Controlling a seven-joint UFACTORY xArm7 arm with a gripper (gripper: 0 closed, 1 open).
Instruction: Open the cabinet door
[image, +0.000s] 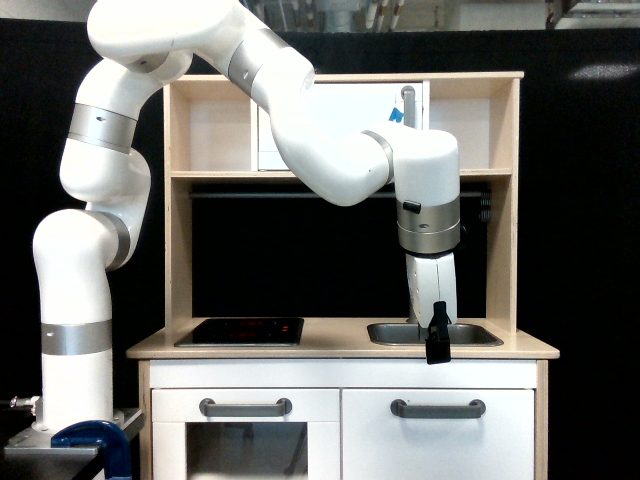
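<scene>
Cabinet door (438, 435) is at the lower part of the toy kitchen, on the exterior view's right, directly under the sink (435, 334). It sits flush and closed, with its horizontal grey bar handle (438, 408) near the top edge and nothing touching it.

Gripper (438, 345) hangs pointing down at the front edge of the desk (340, 349), just in front of the sink and above the handle, apart from it. Only a dark, narrow finger profile shows from this angle, so I cannot tell whether the jaws are apart or together. Nothing appears to be held.

Progress, as I read it: approach only. The arm is lined up roughly over the right door, not over the oven door (245, 440) on the exterior view's left and not at the upper white door (340, 125) with the vertical handle.

What you have left, judging from this:
- descend to the bar handle
- close on it
- pull the door out

Watch the desk lip on the way down; the gripper looks close to it.
</scene>
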